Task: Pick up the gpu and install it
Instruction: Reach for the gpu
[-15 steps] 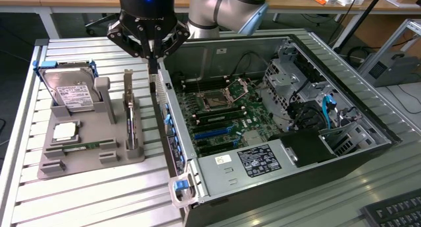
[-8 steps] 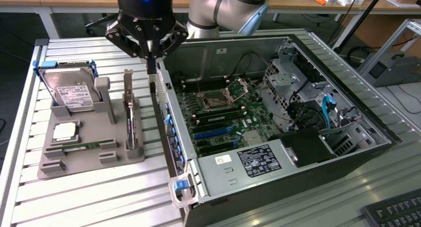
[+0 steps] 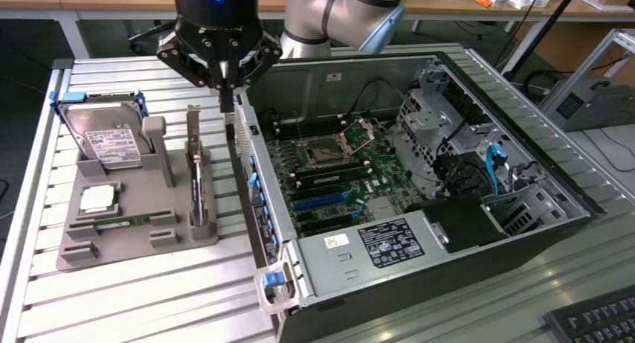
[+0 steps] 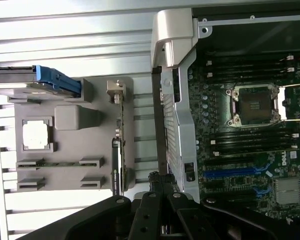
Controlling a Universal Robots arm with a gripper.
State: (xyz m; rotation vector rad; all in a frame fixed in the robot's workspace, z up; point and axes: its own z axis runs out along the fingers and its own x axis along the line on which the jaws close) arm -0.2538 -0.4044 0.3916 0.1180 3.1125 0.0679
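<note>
One gpu (image 3: pixel 196 175) stands on its long edge in a slot of the grey tray (image 3: pixel 129 242), its silver bracket at the farther end in the exterior view. It is untouched and sits just beside the open case (image 3: pixel 447 261). The gripper (image 3: pixel 227 97) hangs above the gap between tray and case, over the case's rear wall rather than over the card, and its fingers are pressed together with nothing between them. In the wrist view the gripper (image 4: pixel 160 184) sits over that same wall, with the gpu (image 4: pixel 116 155) off to one side in the tray. The pick is not yet made, and I judge the approach to be the step in hand. To do it well, the fingers need to part enough to straddle the thin card. The tool also needs to line up squarely over the card's top edge, toward the exterior view's left of where it is now. A grip near the middle of that edge looks safest, since an off-centre hold could tip the card as it leaves the slot. The drive (image 3: pixel 109 146) stands well apart on the tray and should not hinder; the case wall is the nearer thing to brush.
</note>
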